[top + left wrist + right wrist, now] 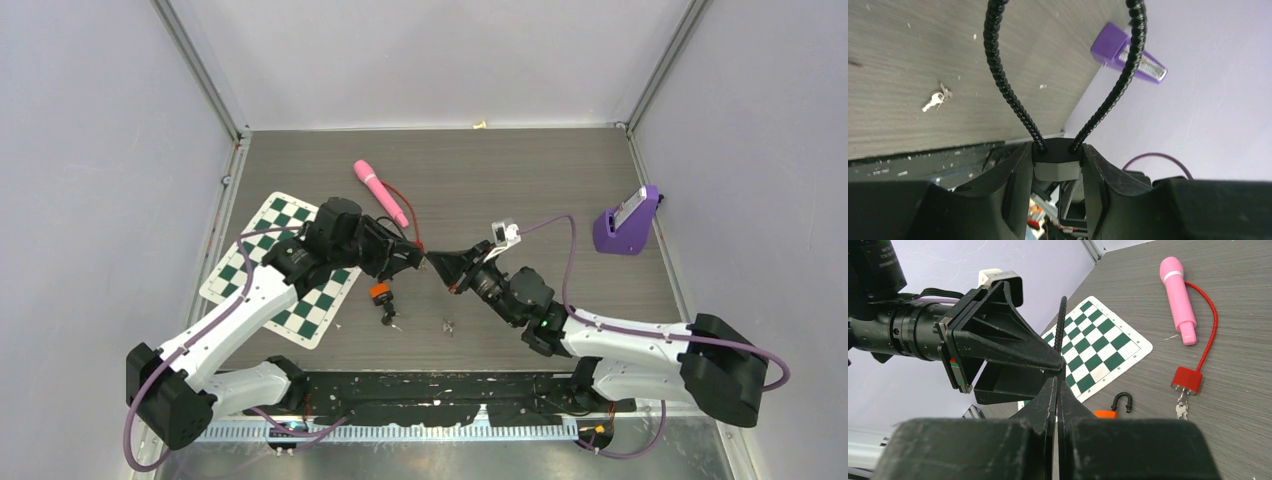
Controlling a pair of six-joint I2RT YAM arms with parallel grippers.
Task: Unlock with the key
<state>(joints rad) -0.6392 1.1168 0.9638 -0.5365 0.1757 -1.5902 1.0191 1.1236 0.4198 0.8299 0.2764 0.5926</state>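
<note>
One grey padlock (1057,169), black cable loop (1009,92)

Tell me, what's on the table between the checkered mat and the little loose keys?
An orange padlock sits there, between the checkered mat and the loose keys. The top view shows it best.

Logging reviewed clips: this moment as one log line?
left hand: shut on cable lock | right hand: shut, tip by lock, hold unclear | loose keys: on table
</note>
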